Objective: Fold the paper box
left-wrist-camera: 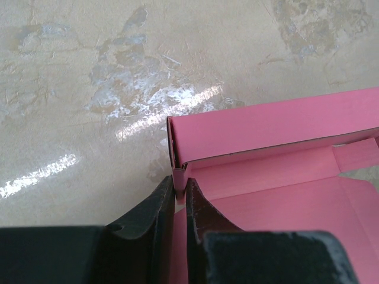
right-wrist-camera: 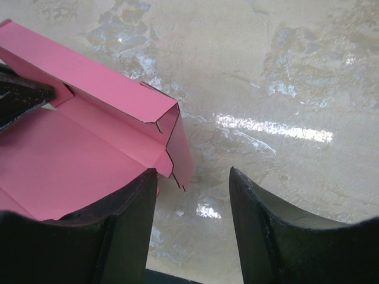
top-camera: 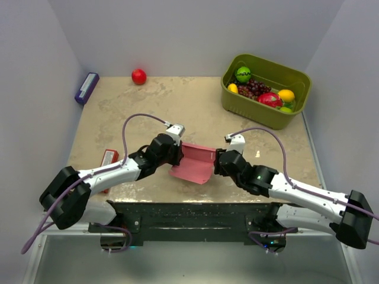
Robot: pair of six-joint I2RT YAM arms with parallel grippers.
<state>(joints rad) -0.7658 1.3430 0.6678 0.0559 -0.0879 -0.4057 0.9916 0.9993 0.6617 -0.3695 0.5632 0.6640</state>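
the paper box [top-camera: 194,161] lies in the middle of the table [top-camera: 177,106], between the two claws. its long axis runs across from one claw to the other, left to right. its far long wall is creased upright. the wide panel on the near side lies flat, toward the arm bases.

the left claw [left-wrist-camera: 180,188] is at the box's left end, pinched narrow on the thin standing edge at that corner. a sliver of pink card shows between its jaws, so we take that end as held.

the right claw [right-wrist-camera: 193,173] is the one the coming move turns on, in our judgement. it stands wide with nothing gripped, and bare table shows through most of its gap. from this claw the box lies ahead and off to the left in its wrist view. the short end wall, with its small notched tab, stands just in front of the mouth of the gap, close by the jaw on the box side. we cannot tell from this angle whether the tab's lower edge is inside the gap or only just before it.

with the left end pinned, the right arm is the nearer free one for the right end wall. we judge it needs to shift a little toward the box, so the wall sits between the jaws and not beside one.
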